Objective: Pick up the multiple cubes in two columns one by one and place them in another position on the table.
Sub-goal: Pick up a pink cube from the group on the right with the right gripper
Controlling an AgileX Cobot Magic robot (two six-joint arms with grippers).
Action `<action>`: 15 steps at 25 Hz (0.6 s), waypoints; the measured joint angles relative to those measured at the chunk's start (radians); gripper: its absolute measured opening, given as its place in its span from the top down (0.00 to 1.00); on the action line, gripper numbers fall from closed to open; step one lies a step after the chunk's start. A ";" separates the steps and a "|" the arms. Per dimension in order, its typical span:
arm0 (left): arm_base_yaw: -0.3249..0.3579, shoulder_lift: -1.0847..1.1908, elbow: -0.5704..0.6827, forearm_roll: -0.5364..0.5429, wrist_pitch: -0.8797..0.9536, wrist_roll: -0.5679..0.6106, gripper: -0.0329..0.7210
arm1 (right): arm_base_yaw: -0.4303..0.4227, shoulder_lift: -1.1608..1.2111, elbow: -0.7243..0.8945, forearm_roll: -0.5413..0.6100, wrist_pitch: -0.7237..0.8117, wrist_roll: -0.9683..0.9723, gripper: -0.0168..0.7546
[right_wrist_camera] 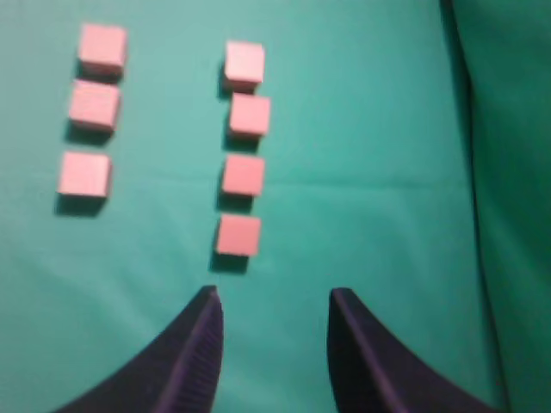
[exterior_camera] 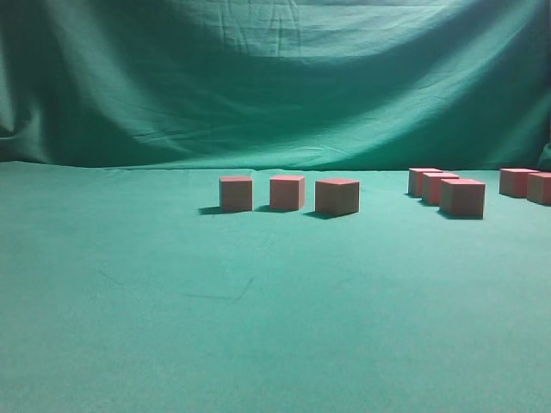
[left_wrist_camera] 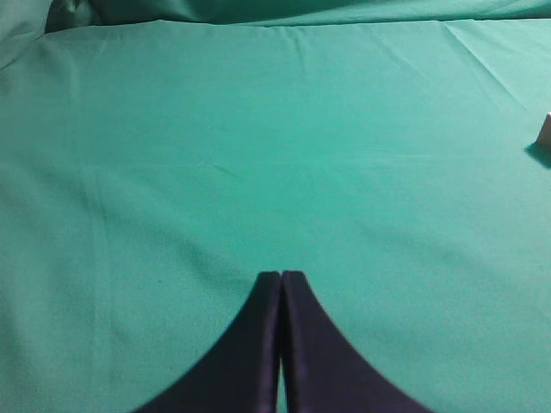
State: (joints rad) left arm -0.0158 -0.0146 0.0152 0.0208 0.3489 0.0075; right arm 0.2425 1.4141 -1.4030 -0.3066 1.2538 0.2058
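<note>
Several pink-red cubes stand on the green cloth. In the exterior view three sit in a row at the middle [exterior_camera: 287, 193], three cluster at the right [exterior_camera: 461, 197], and two more are at the far right edge [exterior_camera: 519, 181]. The right wrist view shows them as two columns, a left column of three [right_wrist_camera: 94, 105] and a right column of several [right_wrist_camera: 243, 175]. My right gripper [right_wrist_camera: 271, 301] is open and empty, well above the table and away from the cubes. My left gripper [left_wrist_camera: 281, 277] is shut and empty over bare cloth. Neither gripper shows in the exterior view.
A green cloth [exterior_camera: 258, 327] covers the table and hangs as a backdrop [exterior_camera: 275, 77] behind it. The edge of one cube [left_wrist_camera: 545, 129] shows at the right border of the left wrist view. A fold of cloth rises at the right of the right wrist view [right_wrist_camera: 508, 172].
</note>
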 joint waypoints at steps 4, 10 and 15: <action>0.000 0.000 0.000 0.000 0.000 0.000 0.96 | -0.133 0.004 0.147 0.090 -0.048 0.002 0.61; 0.000 0.000 0.000 0.000 0.000 0.000 0.96 | -0.186 0.056 0.289 0.172 -0.210 -0.003 0.61; 0.000 0.000 0.000 0.000 0.000 0.000 0.96 | -0.186 0.144 0.295 0.203 -0.261 -0.065 0.61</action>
State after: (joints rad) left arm -0.0158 -0.0146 0.0152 0.0208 0.3489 0.0075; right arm 0.0562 1.5582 -1.1075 -0.1038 0.9928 0.1411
